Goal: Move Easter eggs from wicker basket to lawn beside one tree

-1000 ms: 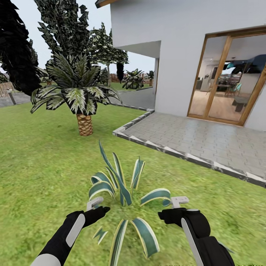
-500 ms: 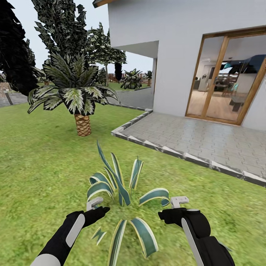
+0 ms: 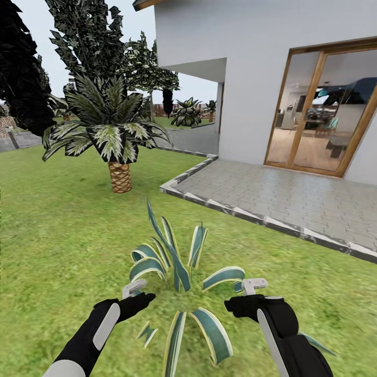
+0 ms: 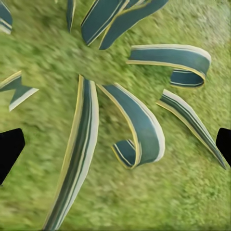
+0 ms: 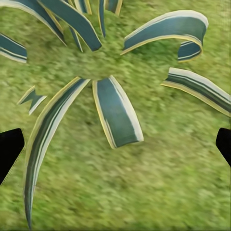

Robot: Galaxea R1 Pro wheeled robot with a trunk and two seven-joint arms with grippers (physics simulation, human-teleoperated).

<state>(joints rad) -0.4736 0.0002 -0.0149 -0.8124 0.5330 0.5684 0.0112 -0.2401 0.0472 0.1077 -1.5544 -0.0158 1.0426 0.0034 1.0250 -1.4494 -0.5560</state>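
A palm stood at eleven o'clock on the lawn. The left gripper hung empty, jaws apart, at seven o'clock beside an agave; the right gripper, likewise spread and empty, hung at five. A patio lay at two o'clock.

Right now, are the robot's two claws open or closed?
Both open and empty. In each wrist view, the dark fingertips sit at opposite edges, with the lawn and striped plant between.
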